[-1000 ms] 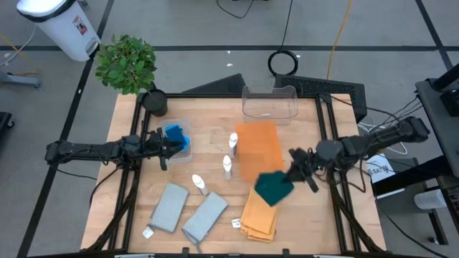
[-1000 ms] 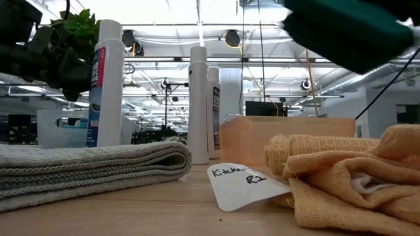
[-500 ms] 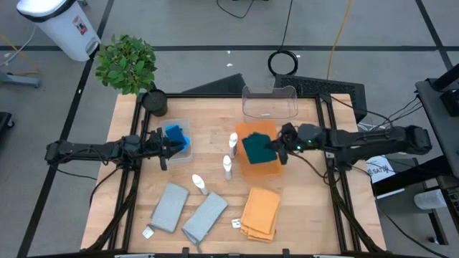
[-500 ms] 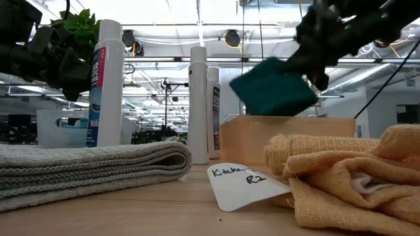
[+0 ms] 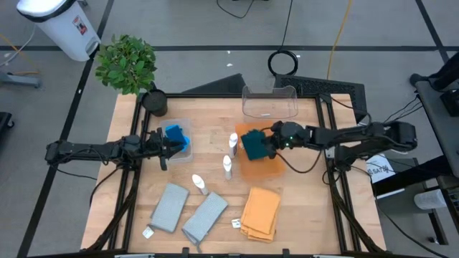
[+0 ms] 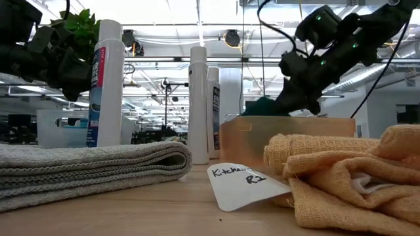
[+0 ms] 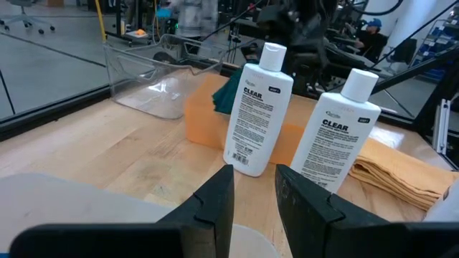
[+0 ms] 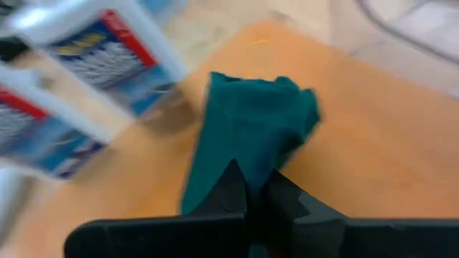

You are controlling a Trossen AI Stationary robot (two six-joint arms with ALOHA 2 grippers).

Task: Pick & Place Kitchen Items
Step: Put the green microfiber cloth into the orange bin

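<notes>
Robotics lab or open industrial workspace, not a kitchen: wooden table [image 5: 208, 179] on a dark metal frame [image 5: 331, 115] on grey taped floor, cables [image 5: 337, 32] trailing behind, exposed ceiling ducts and strip lights [image 6: 164, 49] (low view), more benches beyond.

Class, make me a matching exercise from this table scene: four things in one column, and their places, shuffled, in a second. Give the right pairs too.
Things:
1. dark green cloth
2. blue sponges
3. orange cloth
4. potted plant

Places:
A. at the table's far left corner
B. in the clear bin by the left gripper
C. on the bare wood at the table's near edge
D. over the orange tray, held in the right gripper

Pairs: 1-D, 2-B, 3-C, 4-A
</notes>
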